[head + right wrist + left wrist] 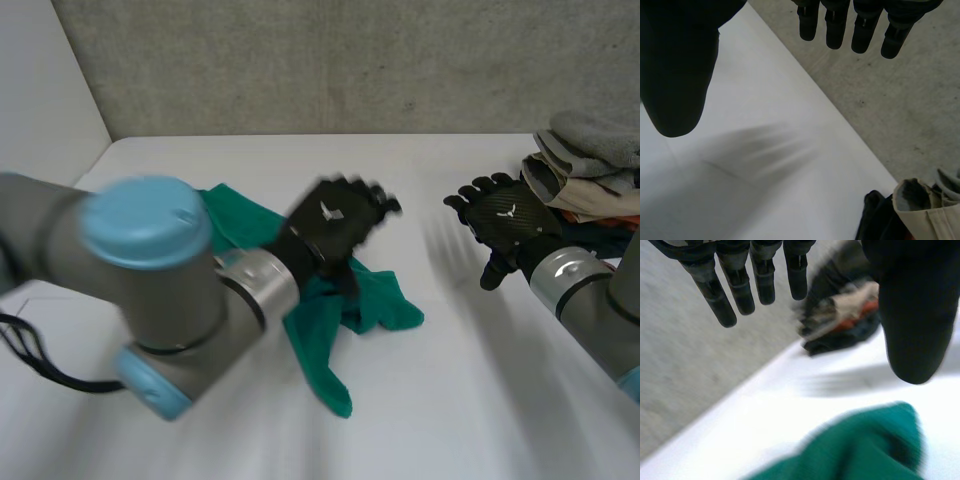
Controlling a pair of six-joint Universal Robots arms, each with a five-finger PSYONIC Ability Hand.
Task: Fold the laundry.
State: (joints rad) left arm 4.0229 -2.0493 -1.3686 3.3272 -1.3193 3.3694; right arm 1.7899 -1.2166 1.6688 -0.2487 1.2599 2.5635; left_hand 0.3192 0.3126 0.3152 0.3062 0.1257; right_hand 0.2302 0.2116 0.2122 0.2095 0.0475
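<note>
Left robot hand (335,225), fingers (765,285) straight, holding nothing, over green cloth (375,305) crumpled at middle of tabletop (470,400). Right robot hand (505,222) likewise spread, empty, at 3 o'clock. Clothes pile (590,170) at 2 o'clock, cut off. Head view: left arm (150,280) hides cloth's middle. Left wrist view: cloth edge under palm, pile blurred.

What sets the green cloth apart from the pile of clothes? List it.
The green cloth is one piece in one colour; the pile holds several pieces in grey, beige, orange and dark tones. The green cloth lies crumpled near the middle of the table, below the left hand; the pile is stacked at the right edge, beyond the right hand. Both rest on the table, and neither is held: both hands are open.
</note>
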